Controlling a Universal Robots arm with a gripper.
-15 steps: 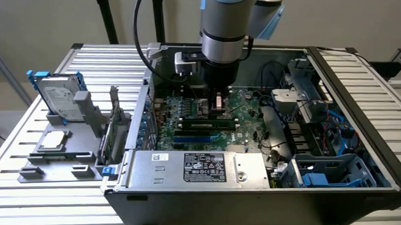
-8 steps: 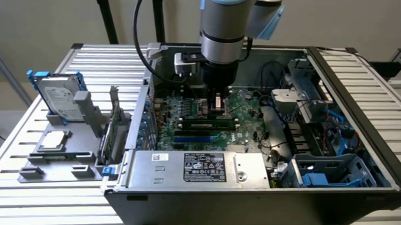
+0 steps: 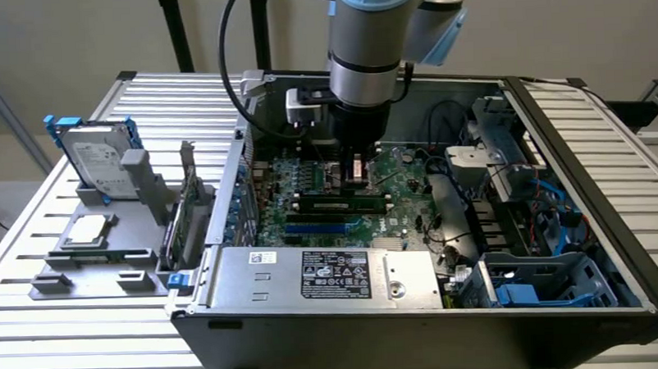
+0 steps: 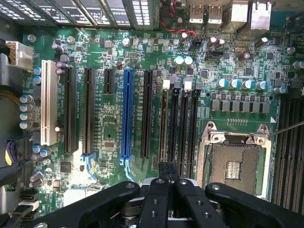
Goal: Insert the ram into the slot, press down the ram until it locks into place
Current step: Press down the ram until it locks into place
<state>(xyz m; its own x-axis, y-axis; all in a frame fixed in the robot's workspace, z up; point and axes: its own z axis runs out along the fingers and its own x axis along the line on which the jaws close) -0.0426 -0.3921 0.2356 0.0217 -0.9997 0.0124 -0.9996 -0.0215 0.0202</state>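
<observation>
The ram (image 3: 335,205) is a thin green stick with black chips. It stands on edge in a long black slot (image 3: 299,203) on the motherboard, inside the open computer case. My gripper (image 3: 354,175) hangs straight down from the arm just behind the ram and above the board, apart from it. In the wrist view the gripper (image 4: 168,167) has its black fingers together with nothing between them, over the near end of four parallel black sockets with pale end clips (image 4: 166,84). The ram (image 4: 164,124) shows edge-on in the socket beside the long black card socket.
A blue connector strip (image 3: 320,228) (image 4: 127,114) lies parallel to the sockets, and the open processor socket (image 4: 235,161) sits beside them. The power supply (image 3: 326,275), cables and drive cage (image 3: 527,227) crowd the case. A hard drive (image 3: 96,164) stands on a grey fixture at the exterior view's left.
</observation>
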